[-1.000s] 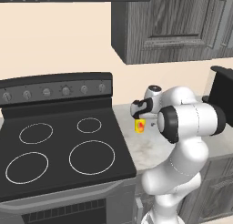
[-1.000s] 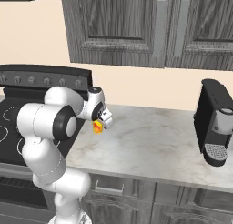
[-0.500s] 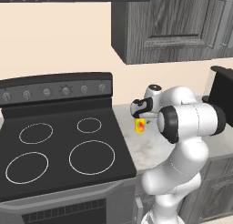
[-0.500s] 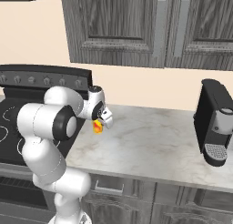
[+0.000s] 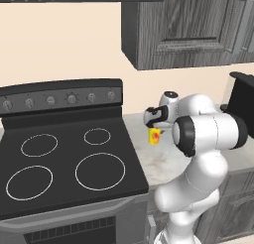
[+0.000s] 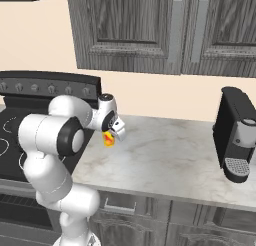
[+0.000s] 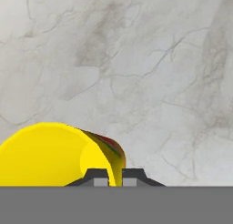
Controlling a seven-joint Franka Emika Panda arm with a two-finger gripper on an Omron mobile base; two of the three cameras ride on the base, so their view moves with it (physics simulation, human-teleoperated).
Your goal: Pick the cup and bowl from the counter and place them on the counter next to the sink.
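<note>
- One cup [image 5: 155,136], yellow, sits on the counter [image 6: 170,155] beside the stove [image 5: 64,158].
- Gripper [image 5: 154,130] clamped on cup's rim, fingers [image 7: 101,177] nearly together.

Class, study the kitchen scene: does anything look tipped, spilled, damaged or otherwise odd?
Nothing stands out. The gripper is shut on the rim of the yellow cup, pinching its wall, over the marbled counter. The counter looks clean, with no spill, and the coffee machine stands upright.
</note>
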